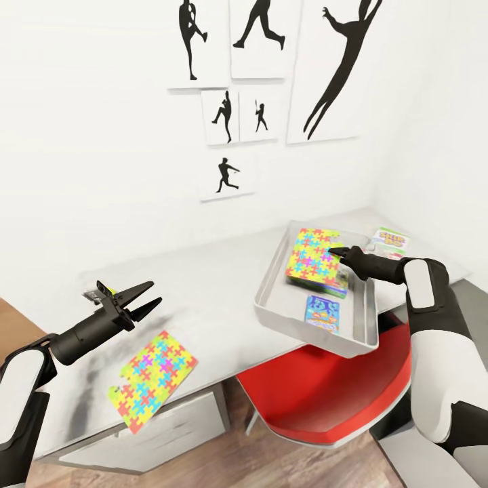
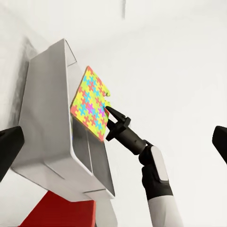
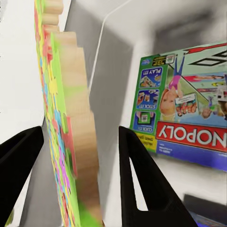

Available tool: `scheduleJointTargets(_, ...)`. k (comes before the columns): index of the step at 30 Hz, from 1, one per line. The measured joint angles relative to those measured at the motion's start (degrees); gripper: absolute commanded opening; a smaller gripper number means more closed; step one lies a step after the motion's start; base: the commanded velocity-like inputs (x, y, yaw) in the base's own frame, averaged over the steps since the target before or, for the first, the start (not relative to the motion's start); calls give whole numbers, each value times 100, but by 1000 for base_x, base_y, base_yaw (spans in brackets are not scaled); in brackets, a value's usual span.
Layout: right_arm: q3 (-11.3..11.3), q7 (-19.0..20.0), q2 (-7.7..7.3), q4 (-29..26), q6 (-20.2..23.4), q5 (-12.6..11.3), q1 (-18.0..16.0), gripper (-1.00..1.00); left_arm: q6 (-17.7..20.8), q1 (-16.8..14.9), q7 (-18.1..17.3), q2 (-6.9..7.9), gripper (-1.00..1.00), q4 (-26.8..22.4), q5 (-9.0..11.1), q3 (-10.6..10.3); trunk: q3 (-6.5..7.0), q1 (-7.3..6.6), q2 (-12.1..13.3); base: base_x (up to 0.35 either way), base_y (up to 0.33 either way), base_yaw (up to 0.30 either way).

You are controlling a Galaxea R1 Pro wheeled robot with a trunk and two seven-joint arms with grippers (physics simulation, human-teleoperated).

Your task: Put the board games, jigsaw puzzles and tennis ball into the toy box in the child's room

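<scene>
Puzzle going into toy box, child's room table.
Right gripper is pinching a puzzle edge-on, tilted over the toy box, above a Monopoly box. Left gripper is hovering, jaws spread, above a second puzzle lying on the table.

Plain white walls meet in a corner toward 1 o'clock. Six white prints with black dancer and athlete silhouettes hang at 12 o'clock. Below, at 6 o'clock, lies a wood-plank floor, with a red chair seat at 5 o'clock. The light is soft and even.
</scene>
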Motion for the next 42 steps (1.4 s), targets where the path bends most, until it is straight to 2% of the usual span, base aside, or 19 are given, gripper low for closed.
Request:
scheduleJointTargets(15, 0, -1, 10, 0, 1, 2, 0, -100, -7, 0, -4, -3, 100, -6, -3, -26, 0, 1, 0, 27, 30, 0)
scheduleJointTargets(34, -15, -1, -8, 40, 1, 6, 0, -100, -9, 0, -5, -10, 100, -6, -4, -35, 0, 0, 0, 128, 2, 0)
scheduleJointTargets(42, -7, 8, -74, 552, -22, 8, -139, -100, -11, 0, -2, -12, 100, -6, -3, -41, 0, 1, 0, 17, 0, 0)
